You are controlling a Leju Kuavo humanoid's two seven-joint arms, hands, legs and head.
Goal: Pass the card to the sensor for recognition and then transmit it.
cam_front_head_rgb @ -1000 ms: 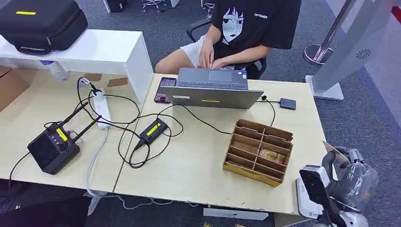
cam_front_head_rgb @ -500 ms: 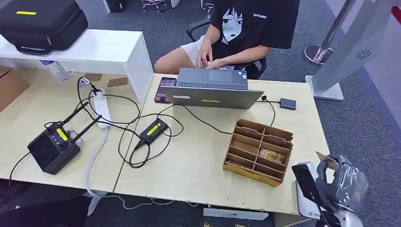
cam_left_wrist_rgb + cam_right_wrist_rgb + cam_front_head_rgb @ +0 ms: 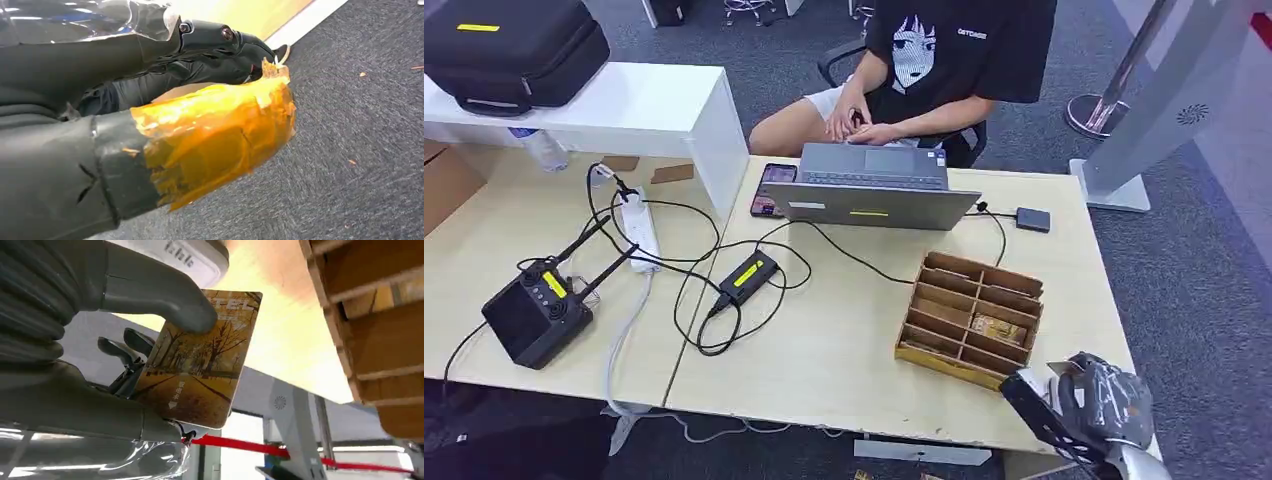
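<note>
My right hand (image 3: 1096, 403) hangs over the table's front right corner, just in front of the wooden divider box (image 3: 971, 320). In the right wrist view its grey thumb (image 3: 165, 300) and dark fingers pinch a card (image 3: 200, 360) printed with golden autumn trees. The card is held near the white sensor unit (image 3: 190, 257), whose casing sits just behind the thumb; the wooden divider box (image 3: 380, 330) is close beside it. My left hand (image 3: 200, 100), thumb wrapped in orange tape, hangs over grey carpet and holds nothing.
A person (image 3: 944, 60) sits behind the table at a grey laptop (image 3: 869, 190), with a phone (image 3: 772, 188) beside it. Cables, a power strip (image 3: 639, 228), a small adapter (image 3: 746, 272) and a black antenna box (image 3: 536, 315) cover the left half. A grey stand (image 3: 1144, 110) rises at the right.
My right hand with the card has moved lower, over the white sensor unit, which it now mostly covers. The person's hands have shifted slightly.
</note>
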